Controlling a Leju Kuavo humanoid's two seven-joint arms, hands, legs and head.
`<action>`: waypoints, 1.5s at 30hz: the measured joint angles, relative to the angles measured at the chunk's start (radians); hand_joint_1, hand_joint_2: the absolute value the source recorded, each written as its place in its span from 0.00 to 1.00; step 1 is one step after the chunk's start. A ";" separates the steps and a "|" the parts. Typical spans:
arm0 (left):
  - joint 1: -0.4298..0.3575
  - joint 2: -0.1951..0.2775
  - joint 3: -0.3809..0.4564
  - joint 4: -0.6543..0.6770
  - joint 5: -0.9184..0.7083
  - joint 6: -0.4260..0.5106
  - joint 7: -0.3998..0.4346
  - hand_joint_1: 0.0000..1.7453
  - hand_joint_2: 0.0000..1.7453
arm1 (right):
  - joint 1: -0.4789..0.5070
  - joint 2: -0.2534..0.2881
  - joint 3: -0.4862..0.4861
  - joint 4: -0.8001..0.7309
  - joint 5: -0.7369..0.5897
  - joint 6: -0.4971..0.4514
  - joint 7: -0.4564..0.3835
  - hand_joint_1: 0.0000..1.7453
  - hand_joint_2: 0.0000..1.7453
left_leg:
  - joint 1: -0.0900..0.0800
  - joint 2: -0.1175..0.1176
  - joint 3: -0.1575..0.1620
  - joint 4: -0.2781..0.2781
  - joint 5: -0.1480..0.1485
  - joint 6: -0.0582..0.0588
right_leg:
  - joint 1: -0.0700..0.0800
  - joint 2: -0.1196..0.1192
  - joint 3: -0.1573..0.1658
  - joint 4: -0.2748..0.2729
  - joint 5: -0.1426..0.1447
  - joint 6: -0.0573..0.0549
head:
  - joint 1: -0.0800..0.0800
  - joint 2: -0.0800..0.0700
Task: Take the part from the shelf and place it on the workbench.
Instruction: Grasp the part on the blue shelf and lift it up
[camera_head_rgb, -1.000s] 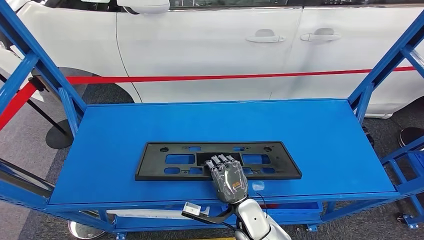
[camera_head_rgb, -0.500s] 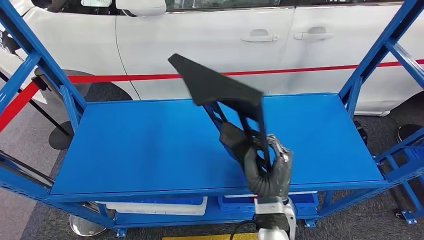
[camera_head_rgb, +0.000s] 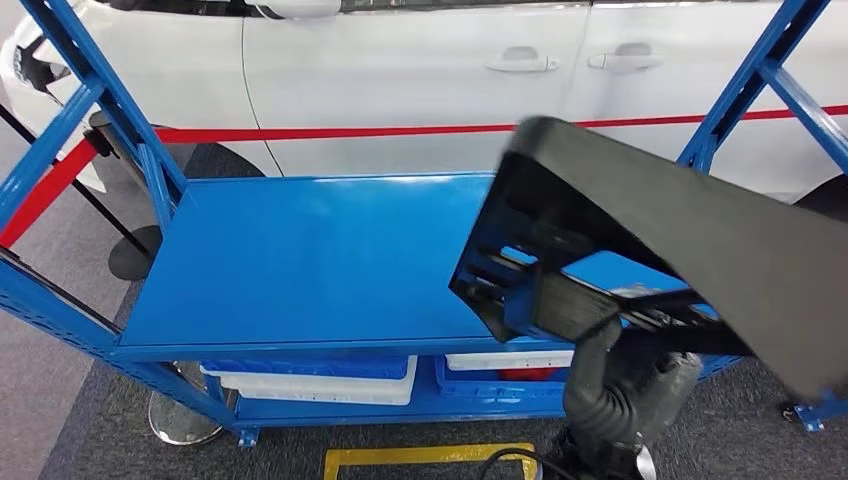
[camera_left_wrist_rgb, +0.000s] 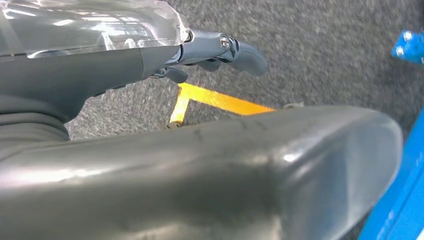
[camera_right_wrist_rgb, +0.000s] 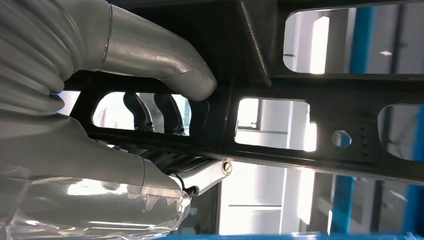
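Note:
The part (camera_head_rgb: 680, 230) is a long black plastic plate with rectangular cut-outs. It is lifted off the blue shelf top (camera_head_rgb: 300, 260) and tilted, close in front of the head camera on the right. My right hand (camera_head_rgb: 560, 305) grips it from below at its lower end. In the right wrist view the thumb (camera_right_wrist_rgb: 165, 60) presses on one face of the part (camera_right_wrist_rgb: 320, 90), and dark fingers wrap a bar through a cut-out. My left hand (camera_left_wrist_rgb: 215, 47) hangs over the grey carpet with its thumb stretched out, holding nothing.
The shelf is a blue metal rack with slanted posts (camera_head_rgb: 110, 110) at both ends. White bins (camera_head_rgb: 320, 385) sit on its lower level. A white car (camera_head_rgb: 400, 70) with a red barrier belt in front of it stands behind the shelf. Yellow tape (camera_head_rgb: 430, 455) marks the carpet in front.
The part lay flat on the shelf with my right hand on it. It has since been lifted, swung up and brought right, close to the camera. The view has shifted slightly.

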 joint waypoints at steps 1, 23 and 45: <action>0.000 -0.001 0.004 0.000 0.002 0.002 -0.001 0.00 0.00 | 0.016 -0.004 -0.001 -0.021 -0.019 0.004 -0.014 1.00 1.00 | 0.004 0.001 -0.008 -0.006 0.010 0.007 | 0.000 0.002 -0.009 0.019 -0.024 0.006 | 0.001 0.000; -0.006 -0.003 0.043 0.000 -0.015 0.081 0.073 0.00 0.00 | 0.159 -0.021 -0.029 -0.138 -0.057 0.053 -0.109 1.00 1.00 | 0.015 0.006 -0.147 0.258 -0.072 -0.038 | 0.000 0.001 0.054 -0.008 -0.052 -0.033 | 0.002 0.000; -0.005 0.010 0.044 0.000 -0.064 0.068 0.108 0.00 0.00 | 0.244 -0.025 -0.025 -0.171 0.068 -0.019 -0.110 1.00 1.00 | 0.010 0.010 -0.152 0.038 0.122 -0.035 | -0.016 0.013 0.150 -0.020 -0.122 -0.002 | 0.005 0.000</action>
